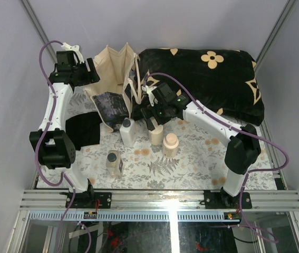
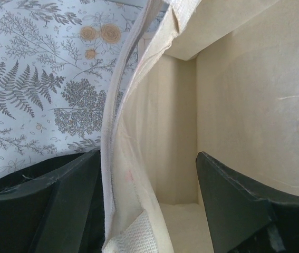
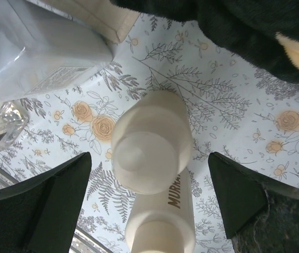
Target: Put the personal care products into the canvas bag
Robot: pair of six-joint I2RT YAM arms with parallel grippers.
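The cream canvas bag (image 1: 115, 68) stands open at the back left, its dark panel facing front. My left gripper (image 1: 89, 74) is open at its left rim. In the left wrist view the bag's wall (image 2: 133, 158) runs between the fingers of the left gripper (image 2: 146, 158), one outside and one inside. My right gripper (image 1: 152, 113) is open over a round beige bottle (image 1: 156, 133). In the right wrist view that bottle's top (image 3: 149, 139) sits between the jaws of the right gripper (image 3: 149, 156), untouched. The second beige bottle (image 1: 170, 145), the white bottle (image 1: 128, 132) and the tan squarish bottle (image 1: 114, 163) stand on the floral cloth.
A black cushion with tan flowers (image 1: 207, 79) lies at the back right, close behind my right gripper. A flat black cloth (image 1: 83, 129) lies left of the bottles. The white bottle (image 3: 44, 52) stands just left of my right gripper.
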